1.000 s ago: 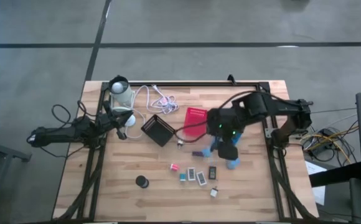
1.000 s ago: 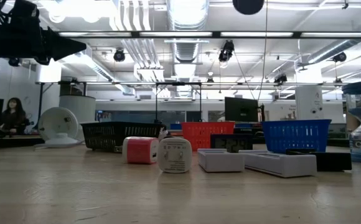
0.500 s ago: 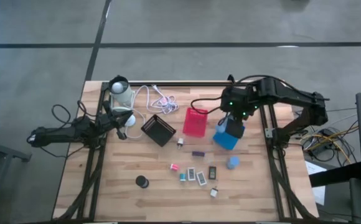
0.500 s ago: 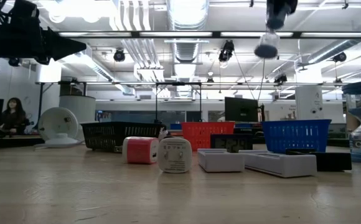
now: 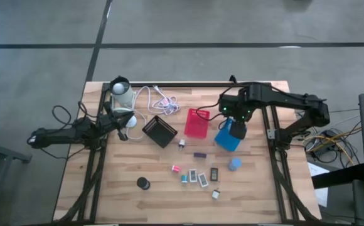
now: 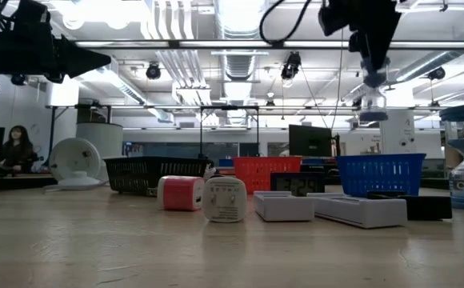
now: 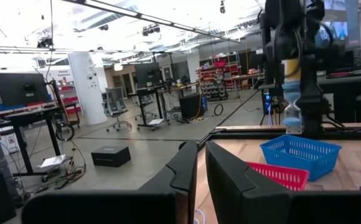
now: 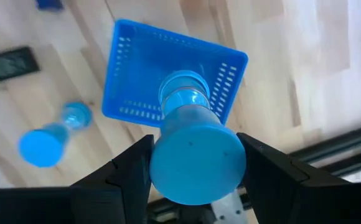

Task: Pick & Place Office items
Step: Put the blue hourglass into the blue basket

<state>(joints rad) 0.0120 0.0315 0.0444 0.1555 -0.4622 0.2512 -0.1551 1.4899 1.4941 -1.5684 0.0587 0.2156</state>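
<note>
A pale-blue hourglass is pinched between the fingers of the right gripper. The right wrist view looks down its length: a broad round blue cap fills the gap between the two dark fingers, a narrower clear glass waist shows beyond it, and the far end points into the blue mesh bin directly below. In the low view the hourglass hangs upright in the upper right of the frame, clear of the bin rim, under the dark right gripper. In the high view the right gripper sits over the blue mesh bin, right of centre.

A second pale-blue hourglass stands upright on the wooden table just below the blue bin; in the right wrist view it appears at the left edge.

Further left and lower in the high view, small items are scattered: a purple block, a black rectangular piece, white blocks, a teal piece, a pink piece and a black disc.

A red mesh bin stands just left of the blue one, and a black mesh bin further left. A white lamp with its cable sits at the upper left of the table.

The left gripper rests at the table's left side near the lamp, its fingers pressed nearly together on nothing.
</note>
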